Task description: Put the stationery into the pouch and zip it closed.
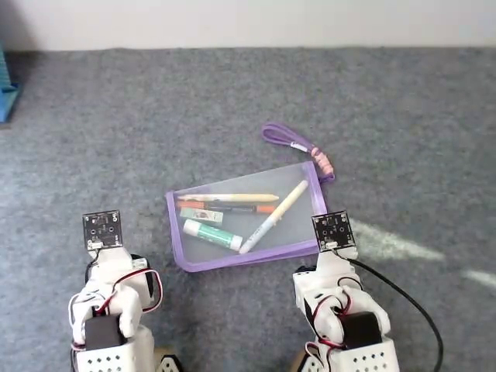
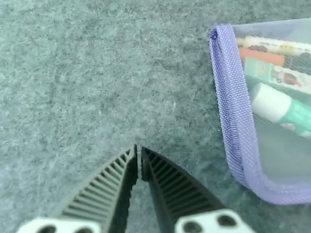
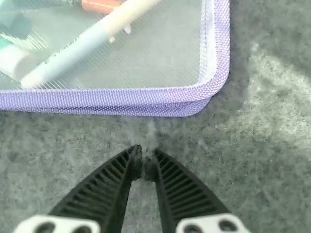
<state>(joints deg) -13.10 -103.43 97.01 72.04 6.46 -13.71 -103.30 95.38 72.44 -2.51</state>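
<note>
A clear pouch with purple trim (image 1: 180,246) lies flat on the grey carpet between the two arms. Inside it are a cream pen (image 1: 229,198), an orange pen (image 1: 225,208), a green-and-white glue stick (image 1: 211,235) and a long pale pen (image 1: 273,218). A purple strap (image 1: 288,142) trails from its far right corner. My left gripper (image 2: 139,154) is shut and empty over bare carpet beside the pouch's left end (image 2: 232,107). My right gripper (image 3: 143,156) is shut and empty just short of the pouch's near right corner (image 3: 214,82).
Grey carpet (image 1: 248,101) covers the whole surface. A blue object (image 1: 6,97) sits at the far left edge. A black cable (image 1: 411,302) runs from the right arm's wrist camera towards the near edge.
</note>
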